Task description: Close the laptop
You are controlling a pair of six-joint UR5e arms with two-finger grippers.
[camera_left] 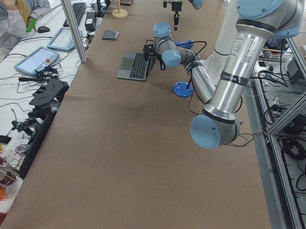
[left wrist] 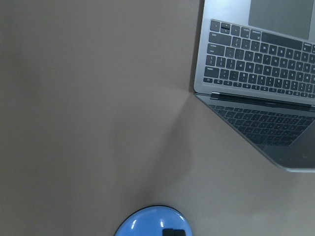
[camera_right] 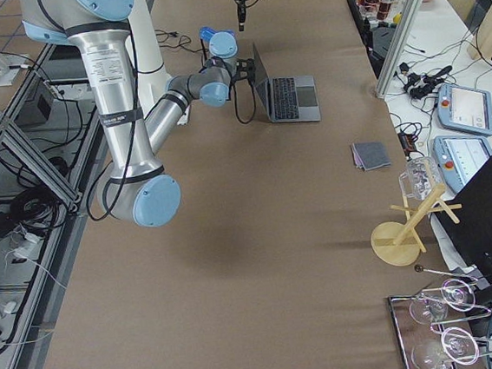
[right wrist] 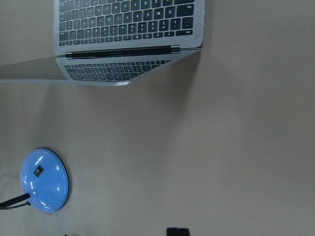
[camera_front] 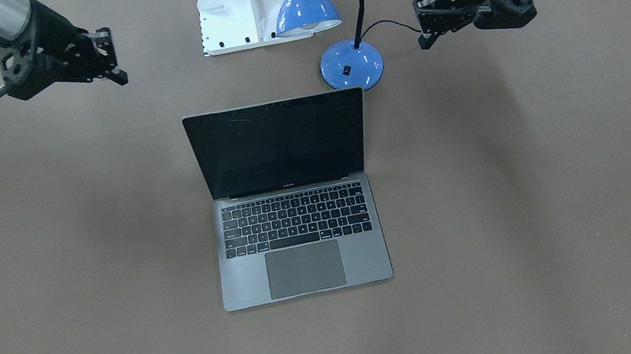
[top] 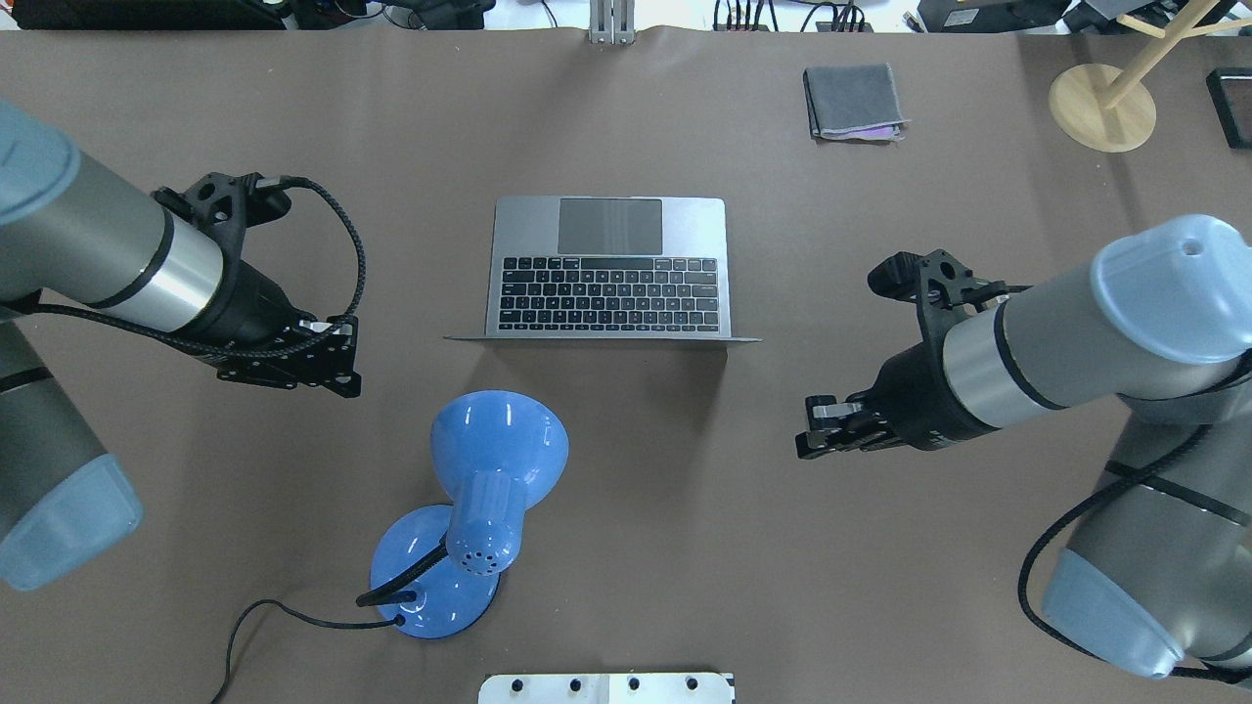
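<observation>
The laptop (camera_front: 293, 207) stands open in the middle of the table, a slim grey one with a black screen, black keys and a large trackpad. The screen is upright and faces away from the robot. It also shows in the overhead view (top: 608, 269) and in both wrist views (left wrist: 256, 59) (right wrist: 128, 24). My left gripper (top: 342, 364) hovers shut and empty behind the laptop, off its left side; it also shows in the front-facing view (camera_front: 423, 23). My right gripper (top: 812, 430) hovers shut and empty behind the laptop's right side, also seen from the front (camera_front: 112, 56). Neither touches the laptop.
A blue desk lamp (top: 479, 489) stands behind the laptop's lid on the robot's left, its base (camera_front: 351, 65) close to the lid's corner and its cable trailing toward the left arm. A folded grey cloth (top: 854, 101) and a wooden stand (top: 1102, 108) sit at the far right.
</observation>
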